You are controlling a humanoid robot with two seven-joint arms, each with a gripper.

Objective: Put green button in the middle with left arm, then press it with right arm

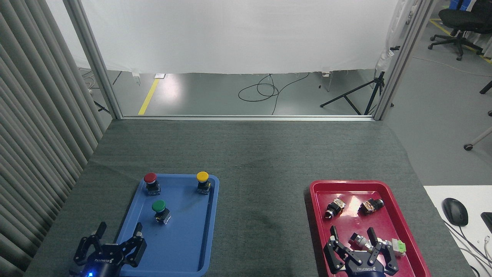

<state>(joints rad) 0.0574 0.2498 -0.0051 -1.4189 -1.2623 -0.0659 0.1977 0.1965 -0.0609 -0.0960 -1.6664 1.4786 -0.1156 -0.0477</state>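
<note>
The green button (159, 210) stands upright in the blue tray (180, 246), near its middle. My left gripper (119, 230) is open at the tray's near left corner, short of the button and touching nothing. Between the two trays lies the middle (263, 192), a dark grey mat with nothing on it. My right gripper (353, 232) is open low over the near end of the red tray (315, 215), with nothing held between its fingers.
A red button (150, 182) and a yellow button (203, 181) stand at the blue tray's far end. The red tray holds small switch parts (334, 208) and a piece with a green end (398, 247). A mouse (454, 211) lies on a white desk at right.
</note>
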